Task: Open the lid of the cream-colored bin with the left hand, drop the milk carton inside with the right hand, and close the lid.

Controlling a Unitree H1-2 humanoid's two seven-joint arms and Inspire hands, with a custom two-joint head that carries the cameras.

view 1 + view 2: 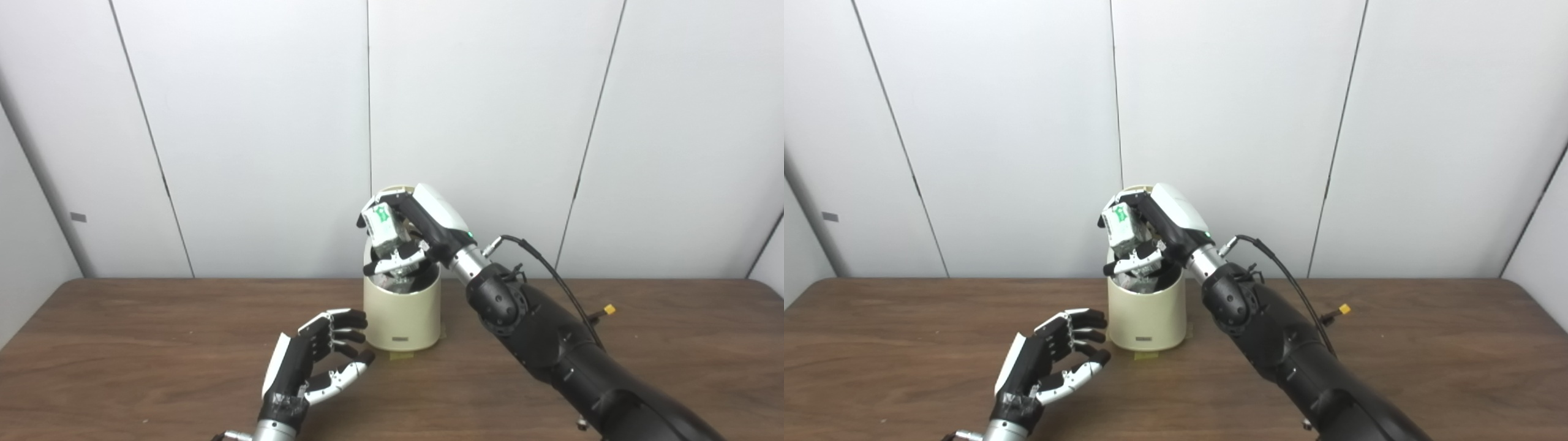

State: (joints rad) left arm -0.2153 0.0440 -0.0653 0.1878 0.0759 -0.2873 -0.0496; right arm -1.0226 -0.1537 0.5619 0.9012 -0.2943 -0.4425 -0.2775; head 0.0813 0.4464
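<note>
Left eye view: the right hand (409,229) grips the milk carton (383,223) between curled fingers and thumb, above the open cream-colored bin (401,312). Right eye view: the left hand (1044,361), fingers spread and empty, hovers over the table (894,355) just left of the bin.

The left robot hand (309,361) had black fingers with a white thumb, a white back shell and a silver wrist cuff. The right robot hand (416,233) wore a glossy white back shell over black fingers, with a small green light near a silver wrist. Its arm (551,343) was matte black, with a round joint and a black cable (551,269) looping beside it.
</note>
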